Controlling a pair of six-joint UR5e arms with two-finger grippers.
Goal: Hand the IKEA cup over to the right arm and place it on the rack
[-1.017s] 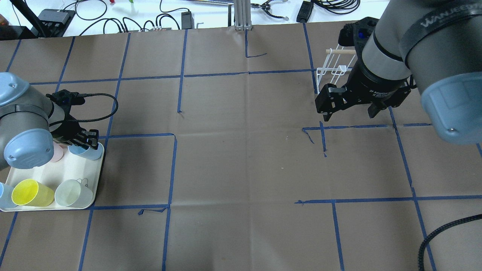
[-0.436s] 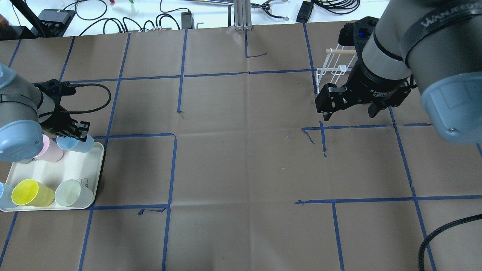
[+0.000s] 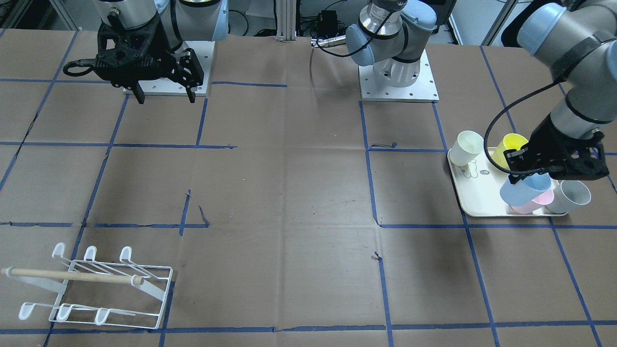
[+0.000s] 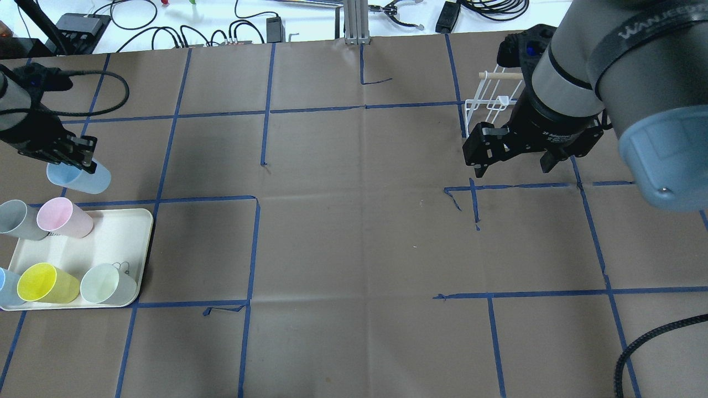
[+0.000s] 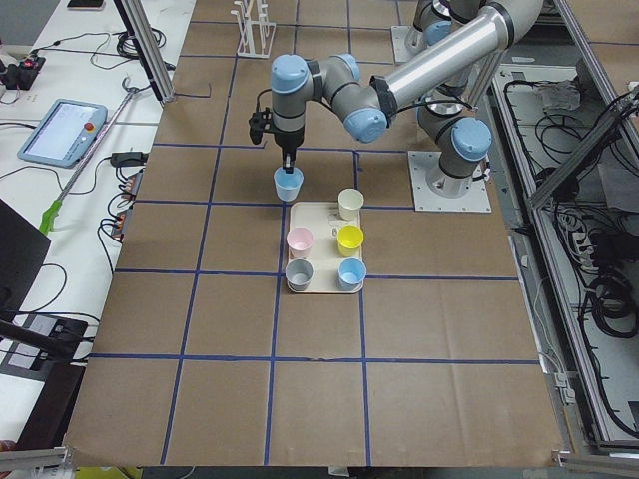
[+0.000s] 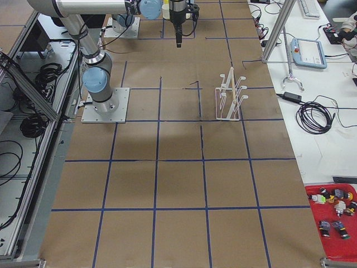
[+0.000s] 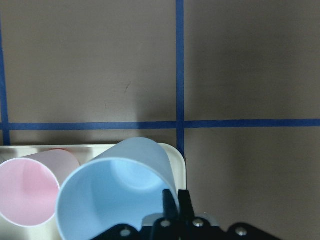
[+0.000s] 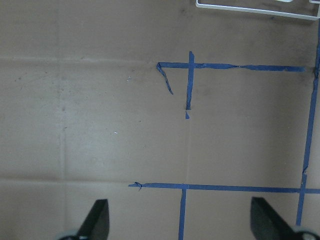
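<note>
**Blue cup hangs from the left hand, far from the right**

The left hand (image 4: 73,157) pinches the blue cup (image 4: 83,178) by its rim. The cup hangs just below it, mouth up, long axis roughly in line with the hand, clear of the tray (image 4: 128,243). The right hand (image 4: 514,166), spread and empty, hovers well apart across the tabletop (image 4: 354,237), with the rack (image 4: 487,108) beyond it. Closing that gap looks like the next move

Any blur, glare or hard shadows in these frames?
Left wrist view: blue cup soft in the foreground, tape lines sharp. Right wrist view: fingertips of the right gripper blurred at the bottom edge, background sharp. Overhead view: only soft shadows on the table, no glare.
</note>
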